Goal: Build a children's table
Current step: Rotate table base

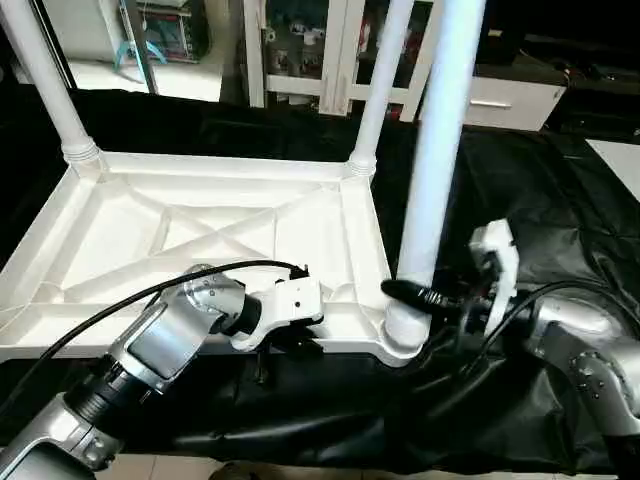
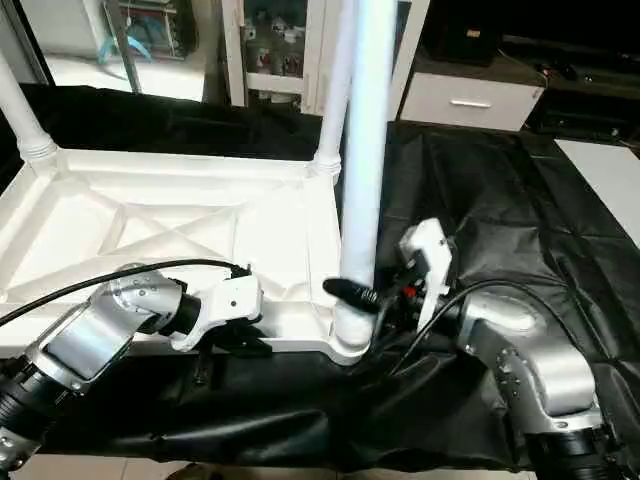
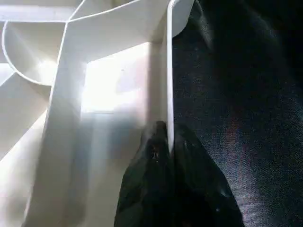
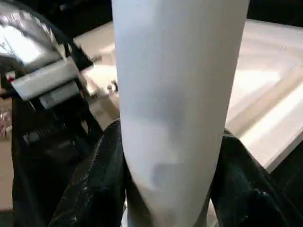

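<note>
The white plastic rectangular tabletop (image 1: 190, 235) lies ribbed side up on the black-draped worktop (image 1: 560, 200). The right pincer (image 1: 425, 295) clasps the long white tapered tube leg (image 1: 440, 150) just above its near corner socket (image 1: 405, 335). The left pincer (image 3: 169, 142) pinches the thin near rim. Best to keep the smooth, glossy tube upright and press straight down while the rim stays pinned.

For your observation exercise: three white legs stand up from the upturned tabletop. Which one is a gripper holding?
The near-right leg, closest to the camera. The right gripper clasps it just above its corner socket. The two legs at the far corners stand free.
</note>
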